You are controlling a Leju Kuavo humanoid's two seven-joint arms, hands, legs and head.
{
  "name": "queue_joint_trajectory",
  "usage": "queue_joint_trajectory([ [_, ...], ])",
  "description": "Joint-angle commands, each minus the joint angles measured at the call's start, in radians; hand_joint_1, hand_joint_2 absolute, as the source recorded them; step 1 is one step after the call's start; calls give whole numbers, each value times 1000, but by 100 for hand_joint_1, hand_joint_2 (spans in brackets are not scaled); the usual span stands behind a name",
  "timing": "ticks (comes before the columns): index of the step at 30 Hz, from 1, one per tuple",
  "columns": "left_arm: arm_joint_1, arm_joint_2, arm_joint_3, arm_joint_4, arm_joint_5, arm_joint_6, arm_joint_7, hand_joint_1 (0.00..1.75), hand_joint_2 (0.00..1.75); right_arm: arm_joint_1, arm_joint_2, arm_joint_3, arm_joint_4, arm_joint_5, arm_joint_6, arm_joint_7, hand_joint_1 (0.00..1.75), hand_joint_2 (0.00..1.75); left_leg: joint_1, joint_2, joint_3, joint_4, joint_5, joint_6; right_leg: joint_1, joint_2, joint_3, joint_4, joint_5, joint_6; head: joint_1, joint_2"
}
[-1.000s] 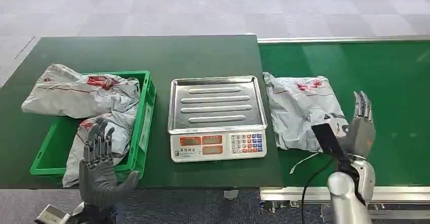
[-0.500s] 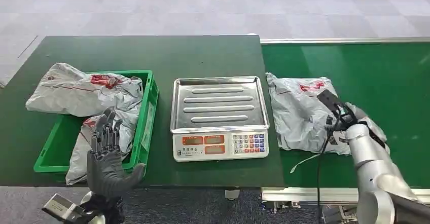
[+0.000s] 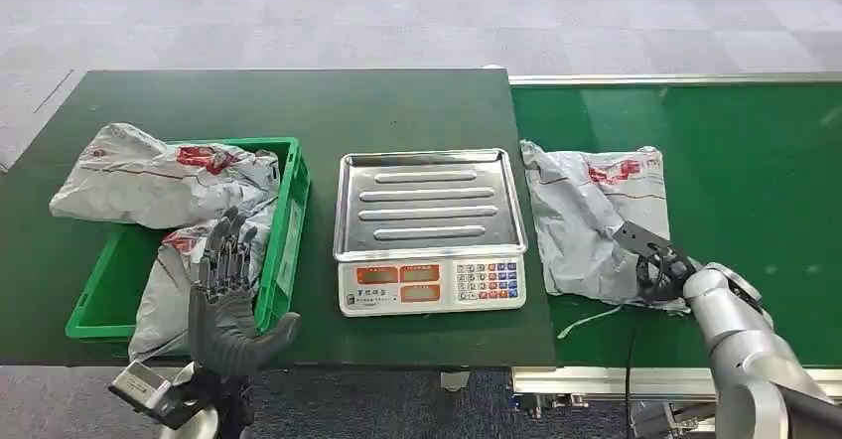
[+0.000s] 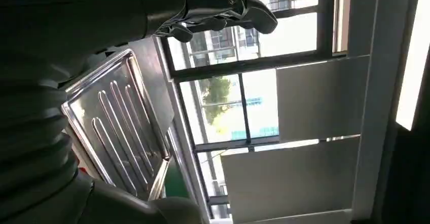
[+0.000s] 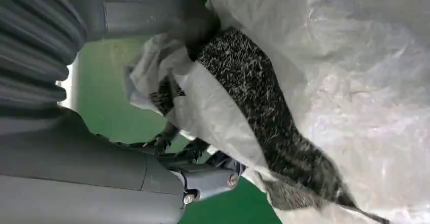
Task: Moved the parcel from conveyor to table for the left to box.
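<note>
While the grey parcel (image 3: 594, 219) lies flat on the green conveyor (image 3: 755, 161), close to the edge where the conveyor meets the table (image 3: 298, 101), my right hand (image 3: 663, 272) is at the parcel's near corner. From the right wrist view, my fingers (image 5: 203, 158) curl under a fold of the grey film (image 5: 213, 112) and my thumb lies above it, so this hand is grasping the parcel at that corner. The parcel itself is on the belt and is not lifted, as much as I can see.

Just beside the parcel, on the tabletop near its right edge, stands a scale (image 3: 429, 230) with a bare steel tray on top and a keypad on the near face.

At the left part of the tabletop is a green box (image 3: 283, 250). It holds grey parcels: one (image 3: 164, 181) hangs over the far left rim of the box, and another (image 3: 189, 270) lies inside toward the near side.

My left hand (image 3: 228, 305) is raised at the near edge of the tabletop, in front of the box, with the fingers spread apart and nothing in it.
</note>
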Motion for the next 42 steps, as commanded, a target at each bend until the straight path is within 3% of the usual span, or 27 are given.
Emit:
queue_joint_trajectory([
  [1, -35, 18, -28, 71, -1, -2, 5, 0, 175, 24, -1, -20, 83, 4, 26, 4, 175, 175, 1, -2, 3, -1, 0, 0, 1, -2, 4, -2, 0, -1, 0, 0],
  [13, -29, 18, -22, 67, -3, 1, 5, 0, 175, 27, 5, -24, 76, 5, 18, 6, 175, 175, 1, -2, 2, -2, 1, 0, 1, -3, 4, -3, 0, -1, 0, 0],
  [15, -17, 22, -17, 55, -1, 4, 5, 0, 175, 13, 14, -24, 71, 6, -34, -21, 175, 175, 1, -1, 2, -2, 1, 0, 1, -2, 3, -2, 0, -1, 0, 0],
  [18, 18, 28, -5, 19, 3, 18, 5, 0, 175, -43, 41, -66, 60, -20, -245, -63, 175, 175, 0, 2, 2, -1, 0, 0, 0, 0, 3, -2, 1, -1, 0, 0],
  [21, 49, 27, 9, -21, 7, 39, 5, 0, 175, -103, 82, -167, 26, -118, -466, -208, 175, 175, 0, 7, 0, -1, 0, 0, -1, 6, 0, -1, 2, -1, 0, 0],
  [23, 65, 16, 20, -45, 2, 59, 5, 0, 175, -137, 126, -293, -32, -267, -640, -404, 175, 175, 0, 10, -1, 0, -1, 0, -1, 9, -2, 0, 2, -2, 0, 0],
  [25, 67, 12, 19, -51, 0, 75, 5, 0, 175, -152, 144, -338, -68, -351, -727, -516, 175, 175, 0, 10, -2, 0, -1, 0, -1, 9, -3, 0, 3, -1, 0, 0],
  [26, 65, 11, 14, -52, -1, 88, 5, 0, 175, -151, 157, -342, -122, -392, -817, -592, 175, 175, -1, 7, -3, 0, 0, 0, -1, 6, -3, 1, 2, -1, 0, 0],
  [30, 61, 15, 2, -57, -1, 118, 5, 0, 175, -117, 207, -291, -296, -544, -928, -764, 175, 175, 1, 5, 0, -1, 1, 0, 0, 3, -1, -1, 2, -2, 0, 0],
  [34, 46, 21, -9, -49, 1, 132, 5, 0, 175, -25, 261, -124, -543, -692, -1053, -835, 175, 175, 0, 4, -1, -1, 1, 0, 1, 2, -1, -1, 2, -1, 0, 0],
  [39, 33, 24, -12, -40, 2, 134, 5, 0, 175, 8, 261, -31, -616, -726, -1044, -845, 175, 175, 0, 0, -2, -1, 2, 0, 1, -1, 0, -1, 1, -2, 0, 0],
  [42, 14, 43, -19, -36, 5, 117, 5, 0, 175, -40, 209, 182, -545, -661, -752, -730, 175, 175, 1, 1, -1, -1, 2, 0, 1, 0, 0, -2, 1, -2, 0, 0],
])
